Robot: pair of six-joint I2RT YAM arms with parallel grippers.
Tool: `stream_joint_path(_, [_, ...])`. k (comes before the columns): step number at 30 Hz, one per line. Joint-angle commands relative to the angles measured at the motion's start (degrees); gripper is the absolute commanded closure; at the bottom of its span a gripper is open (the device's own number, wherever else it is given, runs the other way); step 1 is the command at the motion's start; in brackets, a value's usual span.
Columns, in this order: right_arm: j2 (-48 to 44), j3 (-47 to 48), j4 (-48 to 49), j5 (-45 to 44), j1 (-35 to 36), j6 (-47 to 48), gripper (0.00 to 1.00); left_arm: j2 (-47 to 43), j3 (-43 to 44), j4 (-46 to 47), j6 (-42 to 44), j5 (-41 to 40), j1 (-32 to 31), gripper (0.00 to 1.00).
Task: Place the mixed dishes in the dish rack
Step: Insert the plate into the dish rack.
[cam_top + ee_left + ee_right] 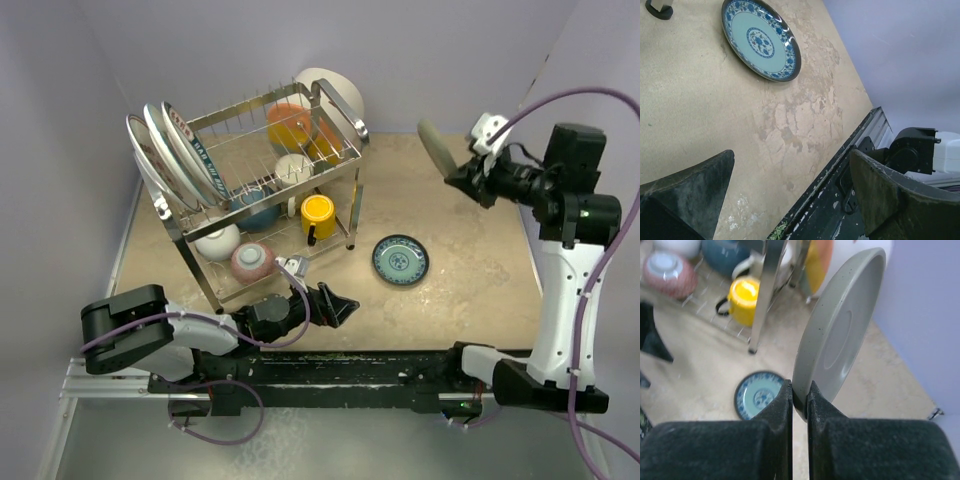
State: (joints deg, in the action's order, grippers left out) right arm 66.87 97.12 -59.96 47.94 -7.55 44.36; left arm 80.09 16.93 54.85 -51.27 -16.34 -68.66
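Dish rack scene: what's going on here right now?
The right gripper is clamped on the rim of a grey plate, holding it on edge in the air to the right of the rack. The left gripper is open and empty, low by the rack's front. A teal plate lies on the table; the rack already holds several dishes.

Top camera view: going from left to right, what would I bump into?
Dish rack → teal patterned plate lying flat → grey plate pinched in the right gripper.
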Motion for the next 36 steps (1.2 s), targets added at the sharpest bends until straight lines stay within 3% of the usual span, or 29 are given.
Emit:
stream_joint_path(1, [2.74,12.35,14.90,4.61,-0.27,-16.31,1.00,-1.49,-0.41,4.41,2.72,0.75,-0.15,0.01])
stream_joint_path(6, [9.45,22.37,23.85,10.45,2.41,-29.19,1.00,-1.35,-0.08,4.67,3.19,0.55,-0.15,0.01])
stream_joint_path(11, [13.34,25.99,32.53,5.85,12.99,-35.79,1.00,-1.51,0.58,3.67,3.03,0.34,-0.15,0.01])
stream_joint_path(16, [20.03,34.41,33.37,5.54,22.05,-38.77,1.00,-2.37,2.31,-1.06,2.34,-0.34,-0.15,0.01])
stream_joint_path(23, [26.83,38.31,40.88,2.02,35.56,-47.04,1.00,-2.49,4.03,-4.33,1.88,-0.97,-0.15,0.01])
stream_joint_path(28, [31.01,38.25,42.49,-5.66,42.72,-48.50,1.00,-2.66,4.43,-6.70,-0.21,-2.12,-0.07,0.01])
stream_joint_path(36, [35.91,39.06,45.35,-20.49,47.92,-56.43,1.00,-3.71,4.91,-9.48,-1.09,-2.29,-0.07,0.01])
